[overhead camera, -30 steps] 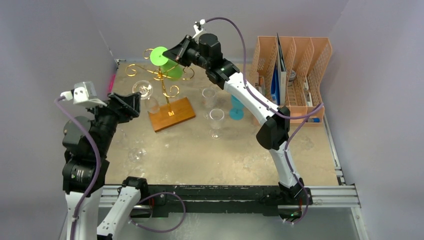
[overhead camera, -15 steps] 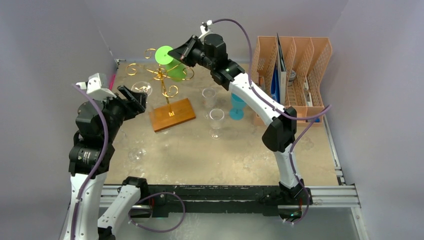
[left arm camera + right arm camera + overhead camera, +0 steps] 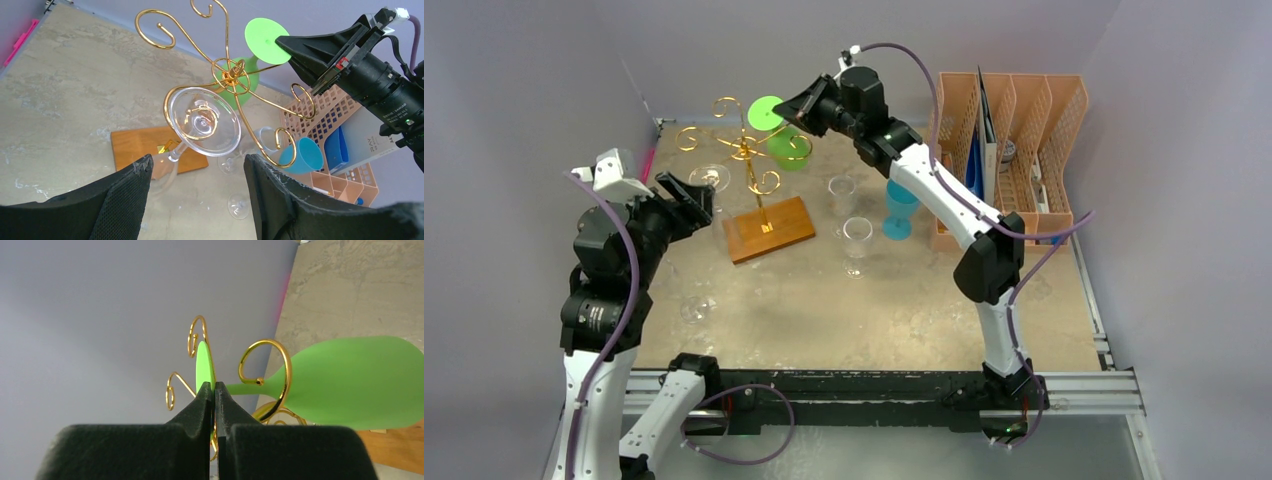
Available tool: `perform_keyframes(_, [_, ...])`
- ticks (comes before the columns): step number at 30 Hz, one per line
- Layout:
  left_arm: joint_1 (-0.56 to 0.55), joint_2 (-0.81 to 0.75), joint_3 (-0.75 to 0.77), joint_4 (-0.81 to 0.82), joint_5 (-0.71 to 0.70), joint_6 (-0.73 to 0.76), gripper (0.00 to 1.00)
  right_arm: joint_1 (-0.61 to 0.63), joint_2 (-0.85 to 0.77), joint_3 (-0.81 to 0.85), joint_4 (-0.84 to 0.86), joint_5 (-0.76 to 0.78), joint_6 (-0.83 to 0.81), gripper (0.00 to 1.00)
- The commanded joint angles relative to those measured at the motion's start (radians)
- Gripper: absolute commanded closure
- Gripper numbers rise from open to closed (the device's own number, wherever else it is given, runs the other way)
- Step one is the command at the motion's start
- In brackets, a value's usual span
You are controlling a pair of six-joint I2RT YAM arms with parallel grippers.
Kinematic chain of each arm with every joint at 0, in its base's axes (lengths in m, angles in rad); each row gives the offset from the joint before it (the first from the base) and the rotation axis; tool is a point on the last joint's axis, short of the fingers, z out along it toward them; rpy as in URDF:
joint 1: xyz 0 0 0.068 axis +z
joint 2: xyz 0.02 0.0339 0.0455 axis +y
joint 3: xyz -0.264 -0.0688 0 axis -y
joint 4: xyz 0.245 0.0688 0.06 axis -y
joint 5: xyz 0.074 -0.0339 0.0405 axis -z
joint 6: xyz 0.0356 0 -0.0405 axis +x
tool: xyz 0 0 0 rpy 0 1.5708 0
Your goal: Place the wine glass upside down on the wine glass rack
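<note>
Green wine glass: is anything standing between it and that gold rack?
Nothing visible blocks it. The right gripper holds the green wine glass by its foot, jaws shut, and the stem meets one gold curl of the wine glass rack. The clear glass sits at a different curl, apart from it.

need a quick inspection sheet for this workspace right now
surface: mottled beige table, worn patches
job's things: gold wine glass rack upright on wooden base; green wine glass tilted, stem at a curl; hung clear glass appears foot-up on another curl
clutter: upright clear glass, second one, blue glass, faint clear glass near left arm, orange file organiser
pincers: left pincer open, empty; right pincer shut on green wine glass foot
cables: purple cables loop off both wrists
surroundings: plain grey walls; pink object at table's left edge, metal rails at front and right
</note>
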Motion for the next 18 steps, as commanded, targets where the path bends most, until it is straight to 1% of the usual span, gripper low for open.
perform_keyframes(1, [-0.001,-0.011,0.027,0.015,-0.02,-0.002,0.34,-0.008,-0.093,-0.019,0.008,0.023,0.008,1.0])
perform_keyframes(8, [-0.001,-0.019,0.051,-0.006,-0.01,-0.001,0.34,-0.035,-0.17,-0.145,0.056,0.043,0.02,1.0])
perform_keyframes(14, [-0.001,-0.025,0.042,-0.008,-0.017,0.005,0.34,-0.058,-0.192,-0.188,0.077,0.069,0.042,1.0])
perform_keyframes(18, [-0.001,-0.034,0.045,-0.012,-0.025,0.013,0.34,-0.076,-0.165,-0.205,0.203,0.063,0.079,1.0])
